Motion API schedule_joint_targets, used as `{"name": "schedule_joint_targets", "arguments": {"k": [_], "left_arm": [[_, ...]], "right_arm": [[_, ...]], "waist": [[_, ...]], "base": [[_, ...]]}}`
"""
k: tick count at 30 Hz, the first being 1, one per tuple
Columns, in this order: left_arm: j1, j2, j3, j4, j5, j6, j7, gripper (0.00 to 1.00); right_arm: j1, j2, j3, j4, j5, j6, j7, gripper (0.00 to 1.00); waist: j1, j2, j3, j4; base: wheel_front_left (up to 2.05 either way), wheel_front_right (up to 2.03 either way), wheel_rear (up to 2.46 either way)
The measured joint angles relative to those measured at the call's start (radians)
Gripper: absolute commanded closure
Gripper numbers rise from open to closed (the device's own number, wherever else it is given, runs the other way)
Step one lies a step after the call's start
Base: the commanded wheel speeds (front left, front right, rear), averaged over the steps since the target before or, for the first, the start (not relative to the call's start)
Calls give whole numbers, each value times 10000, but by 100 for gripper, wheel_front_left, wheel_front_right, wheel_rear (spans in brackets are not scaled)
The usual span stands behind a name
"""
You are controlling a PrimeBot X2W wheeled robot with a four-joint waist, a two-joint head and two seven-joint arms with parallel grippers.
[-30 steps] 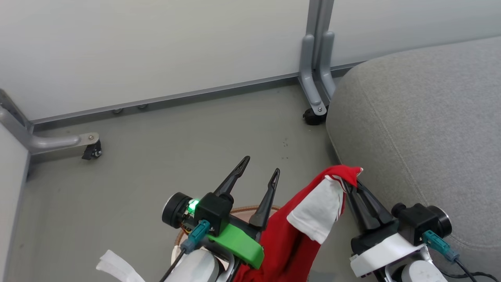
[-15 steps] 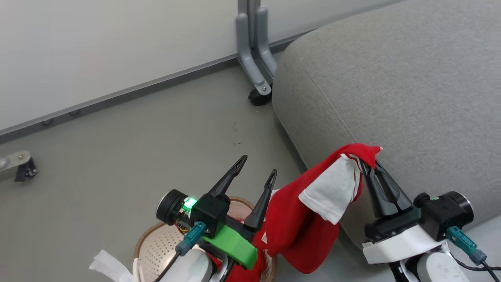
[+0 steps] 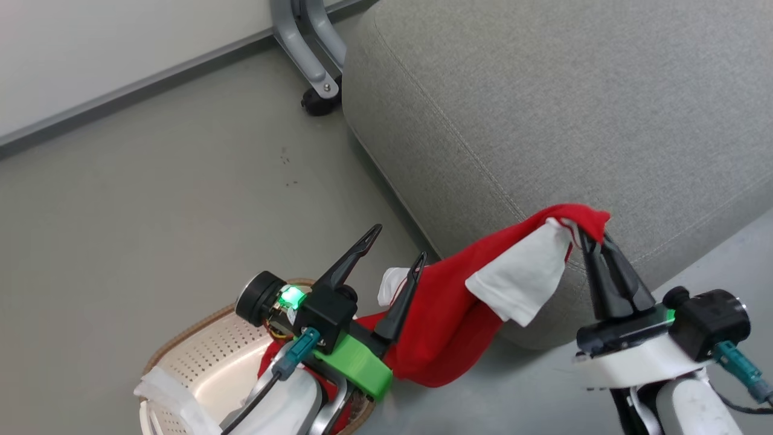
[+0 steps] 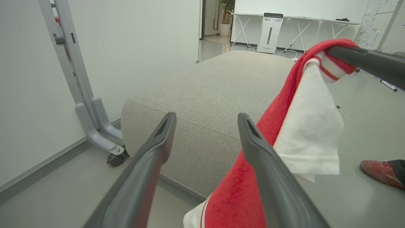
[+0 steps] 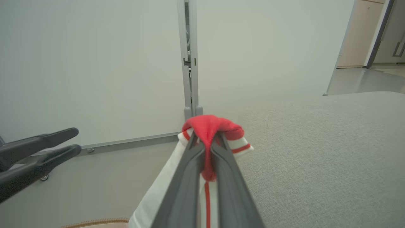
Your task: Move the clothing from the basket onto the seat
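The clothing (image 3: 447,326) hung as one long red band, its long axis running from 8 o'clock to 2 o'clock in the head view. Its low end trailed at the basket (image 3: 199,356) and its high end pointed at the seat (image 3: 543,109). The right gripper (image 3: 590,237) was clamped tight on that high end, with a red fold bunched over its tips and a white panel drooping toward 7 o'clock. The pinched end stood over the seat's rounded near edge, and the broad grey top spread open beyond it toward 1 o'clock. The left gripper (image 3: 398,243) stood with its fingers wide apart and nothing between them, one finger just beside the red cloth. Open floor (image 3: 151,199) spread toward 10 o'clock, up to a wheeled grey post (image 3: 302,48) near the seat's corner. There was one lifted garment, one basket, one seat and two grippers. Whether the red cloth inside the basket was a second piece could not be told.
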Motion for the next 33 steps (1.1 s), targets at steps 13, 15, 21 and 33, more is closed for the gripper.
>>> {"name": "schedule_joint_targets", "arguments": {"k": [13, 15, 21, 33], "left_arm": [[-1338, 470, -531, -1030, 679, -437, 920, 0], [-1531, 523, -629, -1248, 746, -525, 1060, 0], [-2115, 709, -732, -1894, 936, -685, 1325, 0], [-2513, 813, -869, -1977, 1028, -759, 1308, 0]], "right_arm": [[-5520, -1726, -2830, -915, -117, 0, -2, 100], [-6614, -2324, -3266, -470, 130, 0, -4, 100], [-9101, -3986, -4445, 1149, 617, 0, -17, 100], [-8420, -3540, -5402, 4669, -159, 0, -15, 100]], "waist": [[1, 0, 2215, 103], [1, 0, 2593, 217], [2, 0, 3807, 669], [3, 0, 5613, 1790]], "base": [[0, 0, 0], [0, 0, 0], [0, 0, 0], [0, 0, 0]]}}
